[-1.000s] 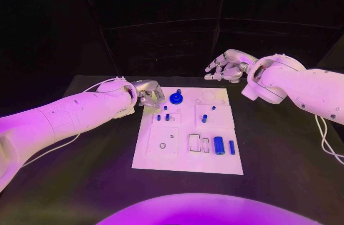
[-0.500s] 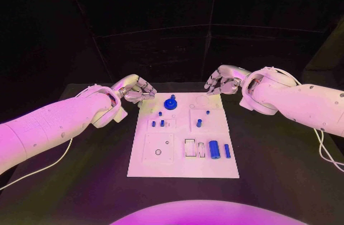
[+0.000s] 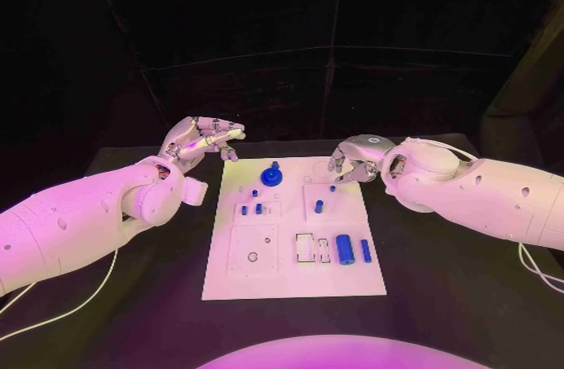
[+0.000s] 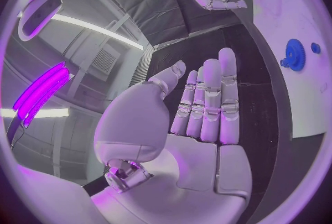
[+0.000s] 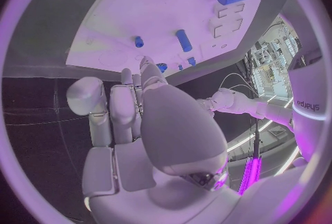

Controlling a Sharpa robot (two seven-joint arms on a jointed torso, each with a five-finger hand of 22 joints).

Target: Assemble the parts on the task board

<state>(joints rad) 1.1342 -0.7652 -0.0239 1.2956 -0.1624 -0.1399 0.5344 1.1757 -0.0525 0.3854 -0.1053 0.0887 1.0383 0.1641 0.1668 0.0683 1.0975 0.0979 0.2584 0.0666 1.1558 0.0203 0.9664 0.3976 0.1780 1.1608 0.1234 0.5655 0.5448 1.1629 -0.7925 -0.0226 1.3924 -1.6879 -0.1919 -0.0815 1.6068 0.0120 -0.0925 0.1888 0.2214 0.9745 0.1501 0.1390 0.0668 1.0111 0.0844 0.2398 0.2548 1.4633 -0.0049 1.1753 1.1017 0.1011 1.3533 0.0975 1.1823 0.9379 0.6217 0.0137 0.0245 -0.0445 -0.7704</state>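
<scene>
Black worktop (image 3: 106,304), task board (image 3: 288,279) central, parts untouched.
Left robot hand (image 3: 202,138) and right robot hand (image 3: 353,159) hover empty, fingers apart, likely approaching.

We are in a robotics lab or test cell. A black table (image 3: 470,304) stands inside dark curtained walls (image 3: 282,84), holding a white task board (image 3: 294,279). From the left wrist we see ceiling light strips (image 4: 90,27) and a vent (image 4: 104,61); from the right wrist, cluttered equipment shelves (image 5: 270,52).
</scene>
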